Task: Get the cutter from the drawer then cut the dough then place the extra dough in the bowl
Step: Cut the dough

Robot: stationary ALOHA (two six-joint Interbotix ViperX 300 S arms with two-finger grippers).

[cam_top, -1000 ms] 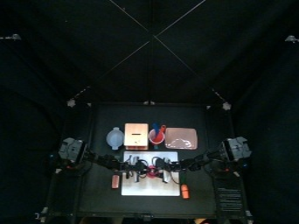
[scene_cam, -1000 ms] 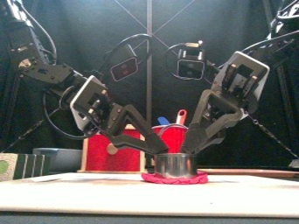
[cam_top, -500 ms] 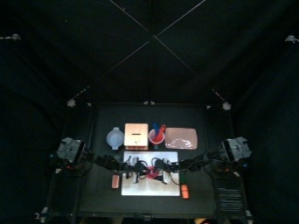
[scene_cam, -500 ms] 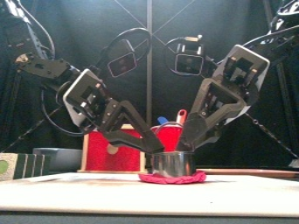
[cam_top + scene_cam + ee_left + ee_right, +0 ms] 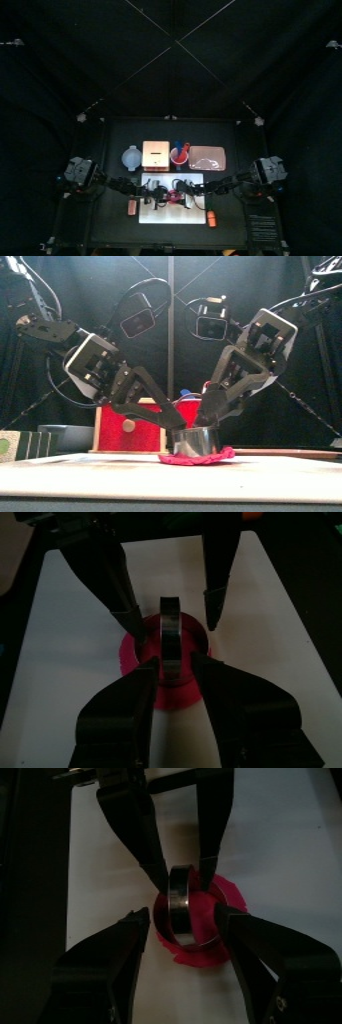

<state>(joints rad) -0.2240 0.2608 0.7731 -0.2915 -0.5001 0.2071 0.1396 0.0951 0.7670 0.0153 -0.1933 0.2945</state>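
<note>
A round metal cutter (image 5: 198, 442) stands on the flat pink dough (image 5: 187, 460), on the white cutting board (image 5: 174, 213). From the left, my left gripper (image 5: 144, 414) slants down, open astride the cutter (image 5: 178, 908). From the right, my right gripper (image 5: 214, 428) slants down to the same spot. It is open, its jaws straddling the cutter (image 5: 171, 637) with their tips up at its top rim. In the top view the two grippers meet over the dough (image 5: 171, 199). The dough's rim looks ruffled around the cutter.
Behind the board stand the blue-grey bowl (image 5: 131, 156), the wooden box (image 5: 156, 152) with its red drawer front (image 5: 127, 426), the red cup (image 5: 181, 151) and the pink tray (image 5: 210, 158). An orange toy (image 5: 131, 207) lies left of the board, another (image 5: 210, 216) at its right front.
Both wrists have risen and swung a little to the left, so the jaws stand steeper over the cutter. The cutter stays on the dough, whose edge now looks more ruffled.
</note>
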